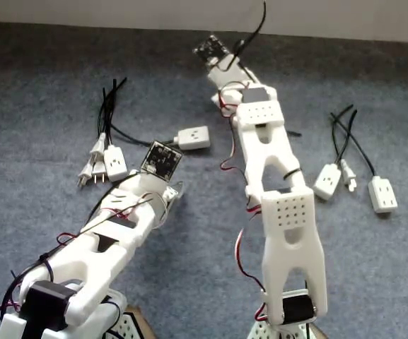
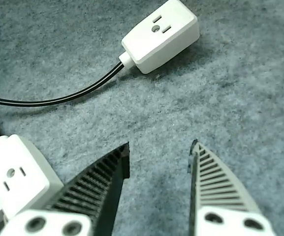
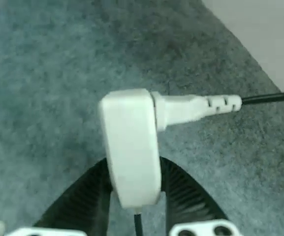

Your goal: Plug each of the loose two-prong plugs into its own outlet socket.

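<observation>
My left gripper [image 2: 159,152] hovers open just above the grey carpet with nothing between its fingers. A white outlet socket [image 2: 160,33] on a black cord lies a short way ahead of it, face up; in the high view this is the socket [image 1: 193,138] beyond the left arm's wrist. A second socket [image 2: 16,174] lies beside one finger. Three loose two-prong plugs [image 1: 90,168] rest next to that socket [image 1: 115,164]. My right gripper [image 3: 134,172] is shut on a white socket block [image 3: 131,142] with a white plug [image 3: 196,105] seated in it.
At the right of the carpet lie two more white sockets [image 1: 326,181] [image 1: 382,194] and a loose plug [image 1: 347,175] on black cords. The right arm [image 1: 260,134] stretches towards the carpet's far edge [image 1: 119,30].
</observation>
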